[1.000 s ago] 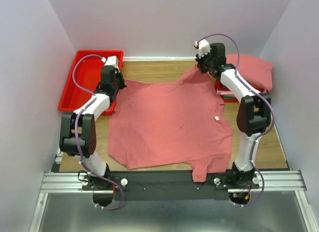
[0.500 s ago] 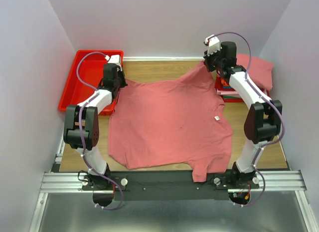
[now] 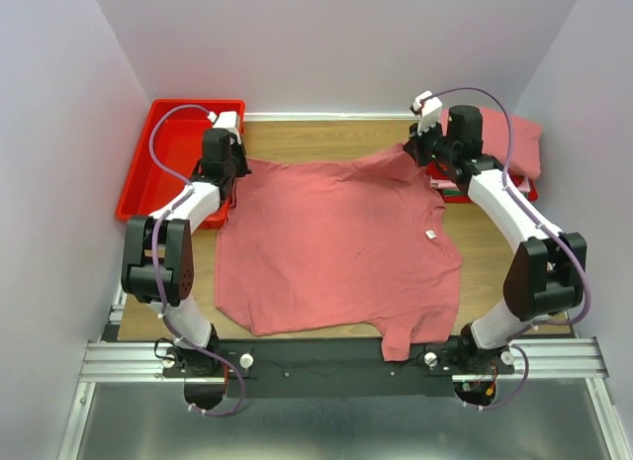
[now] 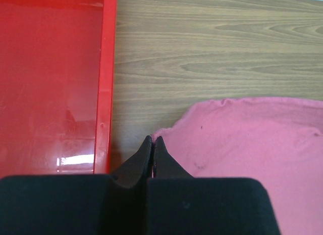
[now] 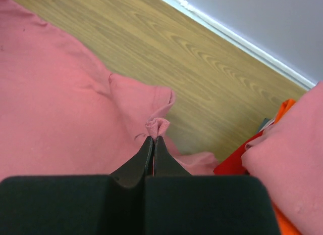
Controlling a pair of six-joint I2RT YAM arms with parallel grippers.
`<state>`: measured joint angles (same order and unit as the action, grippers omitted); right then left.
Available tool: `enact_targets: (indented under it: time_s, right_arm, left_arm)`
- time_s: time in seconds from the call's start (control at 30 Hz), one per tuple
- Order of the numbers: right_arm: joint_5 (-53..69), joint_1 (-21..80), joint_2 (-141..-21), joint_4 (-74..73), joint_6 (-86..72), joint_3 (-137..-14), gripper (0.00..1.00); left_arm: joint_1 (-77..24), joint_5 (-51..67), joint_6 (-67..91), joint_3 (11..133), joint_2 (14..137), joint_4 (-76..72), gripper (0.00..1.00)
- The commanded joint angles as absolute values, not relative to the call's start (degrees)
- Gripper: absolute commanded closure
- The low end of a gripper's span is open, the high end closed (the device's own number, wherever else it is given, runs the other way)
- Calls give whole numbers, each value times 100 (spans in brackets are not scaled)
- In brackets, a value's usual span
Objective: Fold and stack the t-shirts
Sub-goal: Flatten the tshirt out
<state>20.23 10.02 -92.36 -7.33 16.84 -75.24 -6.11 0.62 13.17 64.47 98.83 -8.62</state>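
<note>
Both arms extended forward; left end effector [image 4: 153,139], right end effector [image 5: 153,139] clamped on t-shirt [image 3: 336,242].

Flat across the middle of the desk [image 3: 316,138], large t-shirt [image 3: 336,242], near hem at the front edge, one sleeve hanging over it onto the rail [image 3: 554,359]. To its left, in the far left corner, bin [image 3: 168,168]. To its right, far right, stack of folded t-shirts [image 3: 524,148]. At the shirt's far left corner, just beside the bin wall, left fingers [image 4: 144,159] on the cloth edge. At its far right corner, before the stack, right fingers [image 5: 144,154] pinching a fold.
</note>
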Motion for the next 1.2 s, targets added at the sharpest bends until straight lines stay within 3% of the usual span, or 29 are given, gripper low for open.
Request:
enact_targets:
  time_s: [0.0, 0.33, 0.7, 1.17]
  right_arm:
    - [2118, 993, -8747, -694, 1635, -7181, 100]
    - [1644, 984, -7911, -677, 1644, -6320, 100]
    - [1406, 879, -7225, -571, 1538, -5705, 100]
    - [1538, 835, -7242, -396, 1415, -5476, 100]
  left_arm:
    - [-589, 167, 1125, 6293, 9528, -888, 100]
    - [-589, 123, 1028, 5862, 8833, -721, 100]
    - [-589, 44, 993, 5818, 8850, -554, 100]
    - [-589, -781, 1186, 5766, 8745, -448, 100]
